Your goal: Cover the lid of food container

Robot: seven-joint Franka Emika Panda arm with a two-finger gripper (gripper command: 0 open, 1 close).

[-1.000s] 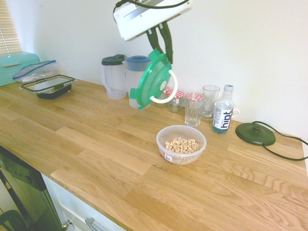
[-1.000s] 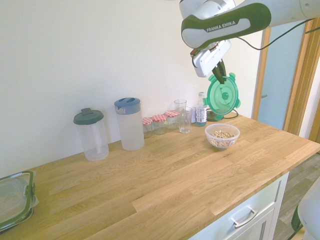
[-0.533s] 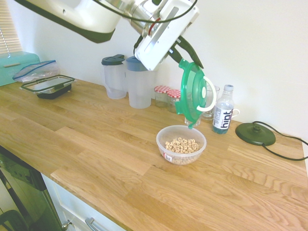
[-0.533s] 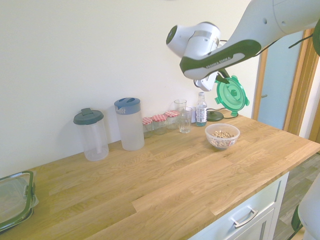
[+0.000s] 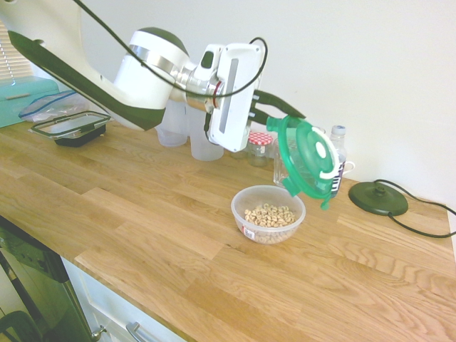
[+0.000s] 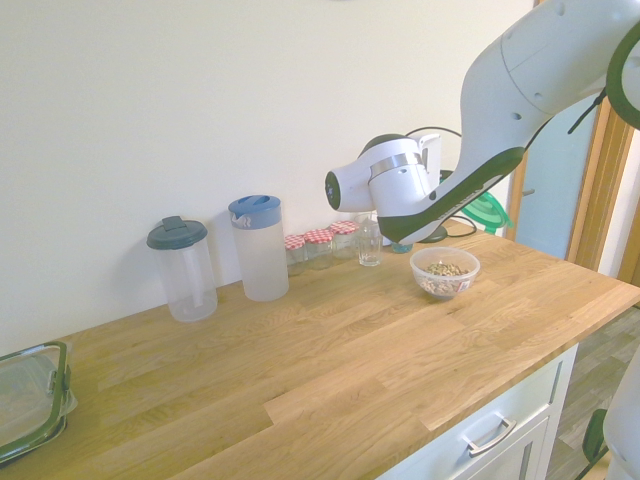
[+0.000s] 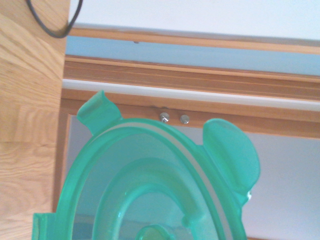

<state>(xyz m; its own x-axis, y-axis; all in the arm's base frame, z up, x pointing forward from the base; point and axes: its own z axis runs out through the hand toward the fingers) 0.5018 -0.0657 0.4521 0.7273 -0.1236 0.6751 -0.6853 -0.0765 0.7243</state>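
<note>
Now the jaws are clamped on the rim of the lid (image 5: 308,157), which hangs tilted above the far edge of the food container (image 5: 268,214) on the surface (image 5: 164,214). Level the lid flat, centre it over the container's rim, then lower straight down before releasing.

Bright, washed-out daylight; soft focus

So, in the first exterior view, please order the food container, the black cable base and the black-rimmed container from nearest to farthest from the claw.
1. Food container, just below the claw.
2. Black cable base, right, by the wall.
3. Black-rimmed container, far left.
</note>
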